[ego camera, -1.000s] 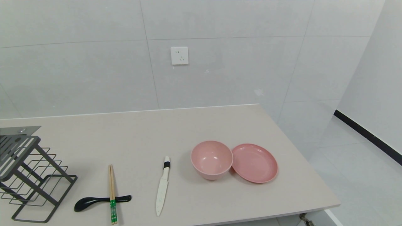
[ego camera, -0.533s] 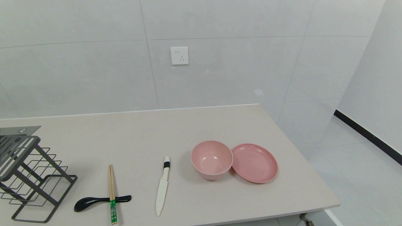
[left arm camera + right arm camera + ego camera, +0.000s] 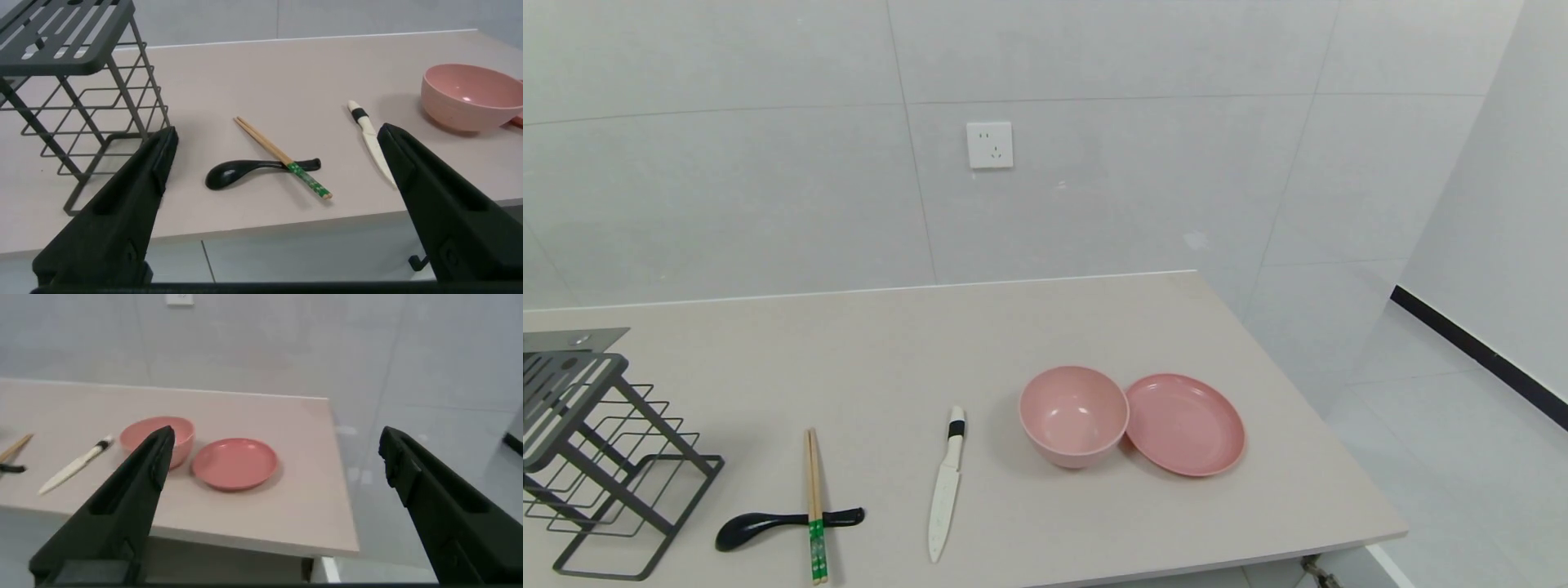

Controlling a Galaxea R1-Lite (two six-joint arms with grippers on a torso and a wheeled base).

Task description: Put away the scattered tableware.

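**Head view.** Nothing differs from the two earlier frames; every item lies as before. The worktop (image 3: 890,351) carries a row of tableware along its near edge. The wire rack (image 3: 596,441) stands at the near left corner. The black spoon (image 3: 768,521) lies with its long axis parallel to the near edge, bowl end toward the rack. The chopsticks (image 3: 813,506) lie paired across the spoon's handle, long axis running from near edge to back edge, green-banded ends nearest. The white knife (image 3: 947,486) lies near the middle, blade tip toward the near edge, handle toward the back and leaning slightly right. The pink bowl (image 3: 1074,416) sits upright, just beside the pink plate (image 3: 1186,425), which lies flat toward the right edge.

**Left wrist view.** The left gripper (image 3: 278,139) hangs off the near edge, facing the spoon and chopsticks, jaws spread wide and holding nothing.

**Right wrist view.** The right gripper (image 3: 276,434) hangs off the near edge, facing the bowl and plate, jaws likewise spread wide and holding nothing.
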